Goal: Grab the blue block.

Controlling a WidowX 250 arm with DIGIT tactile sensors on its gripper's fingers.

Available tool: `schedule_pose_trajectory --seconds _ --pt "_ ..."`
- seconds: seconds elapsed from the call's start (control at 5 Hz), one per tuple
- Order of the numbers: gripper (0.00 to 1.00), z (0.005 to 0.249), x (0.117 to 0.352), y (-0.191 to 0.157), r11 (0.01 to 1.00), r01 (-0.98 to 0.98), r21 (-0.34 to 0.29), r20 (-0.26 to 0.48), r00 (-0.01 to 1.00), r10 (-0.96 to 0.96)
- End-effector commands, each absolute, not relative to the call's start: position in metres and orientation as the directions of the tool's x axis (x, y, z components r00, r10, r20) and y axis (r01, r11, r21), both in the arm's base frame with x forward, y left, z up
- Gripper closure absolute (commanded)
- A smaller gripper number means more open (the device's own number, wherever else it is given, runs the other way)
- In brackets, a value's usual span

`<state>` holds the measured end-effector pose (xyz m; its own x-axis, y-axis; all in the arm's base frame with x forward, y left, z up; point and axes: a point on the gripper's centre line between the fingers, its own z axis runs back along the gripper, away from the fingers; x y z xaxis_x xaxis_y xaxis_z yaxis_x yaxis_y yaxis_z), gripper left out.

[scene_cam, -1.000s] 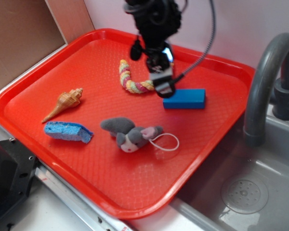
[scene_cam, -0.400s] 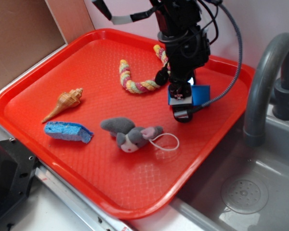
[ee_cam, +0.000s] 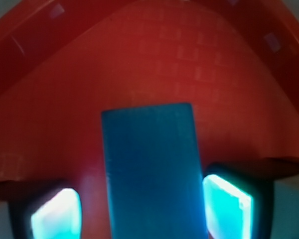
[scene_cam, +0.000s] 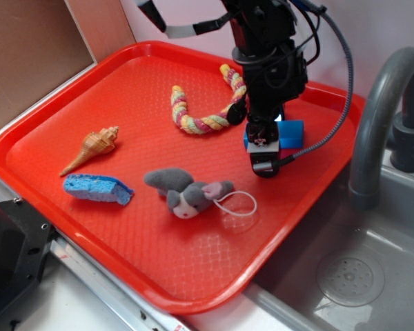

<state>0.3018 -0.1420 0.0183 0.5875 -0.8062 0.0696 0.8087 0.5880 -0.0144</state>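
Our pincer (ee_cam: pixel 139 211) straddles the blue block (ee_cam: pixel 152 169) on the red tray (scene_cam: pixel 69 131), fingers (ee_cam: pixel 226 201) spread with a gap on the left side only. We see a rope toy (scene_cam: pixel 196 124) just beside, a plush mouse (scene_cam: pixel 186 192) near.

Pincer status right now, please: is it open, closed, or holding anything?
Pincer: open, fingers either side of the blue block, not yet clamped on it.
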Motion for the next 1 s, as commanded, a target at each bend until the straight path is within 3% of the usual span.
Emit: schedule_pose_trajectory --seconds 0.0,0.2,0.4,0.6,0.8 --pt "1.00 0.022 0.296 -0.151 0.581 0.814 0.003 0.080 0.579 -0.811" --pt "1.00 0.023 0.295 -0.150 0.588 0.809 0.003 0.077 0.586 -0.807" --pt "1.00 0.057 0.289 -0.127 0.712 0.699 -0.071 0.045 0.715 -0.697" --pt "1.00 0.107 0.276 -0.094 0.859 0.498 -0.117 0.047 0.867 -0.496" --pt "1.00 0.157 0.251 -0.073 0.955 0.273 -0.113 0.070 0.961 -0.267"
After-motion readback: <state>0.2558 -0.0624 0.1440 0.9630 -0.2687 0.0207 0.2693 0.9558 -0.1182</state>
